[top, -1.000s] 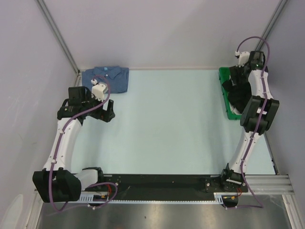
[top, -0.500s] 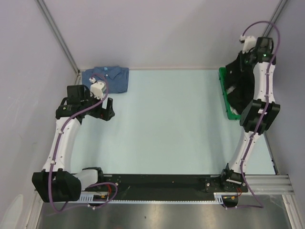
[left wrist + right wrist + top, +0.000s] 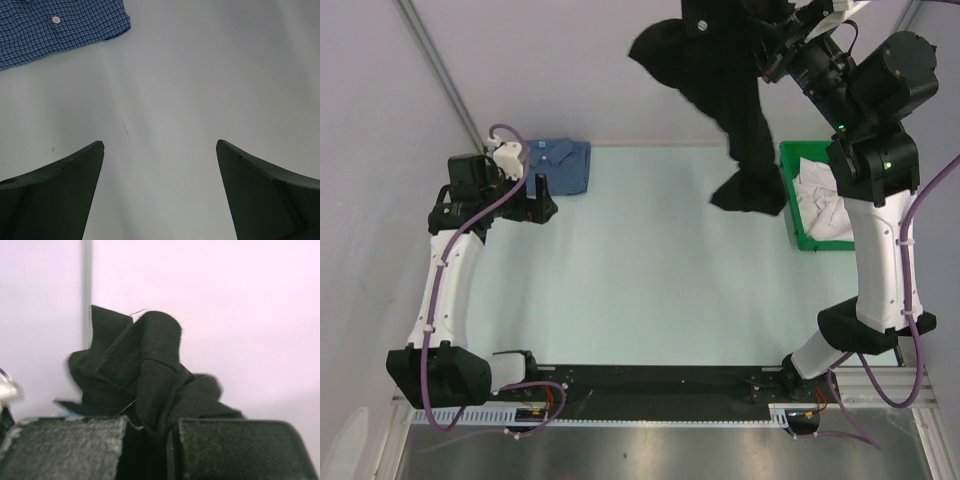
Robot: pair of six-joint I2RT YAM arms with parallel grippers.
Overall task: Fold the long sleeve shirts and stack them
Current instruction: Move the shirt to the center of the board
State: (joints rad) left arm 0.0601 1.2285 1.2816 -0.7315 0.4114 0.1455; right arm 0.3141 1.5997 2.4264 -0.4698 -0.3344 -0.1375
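My left gripper point(image 3: 160, 150) hovers, fingers apart, just near of the blue shirt point(image 3: 565, 165) in the far left corner. My right gripper point(image 3: 159, 440) is clamped on the black shirt point(image 3: 730, 80), which dangles high, left of the green bin point(image 3: 808, 243). I should lower it slowly onto the table point(image 3: 650, 270) so it spreads flat. No writing is readable.

Likely a robotics lab — bare panel walls point(image 3: 570, 70), aluminium posts point(image 3: 442, 75), worktable point(image 3: 650, 260).
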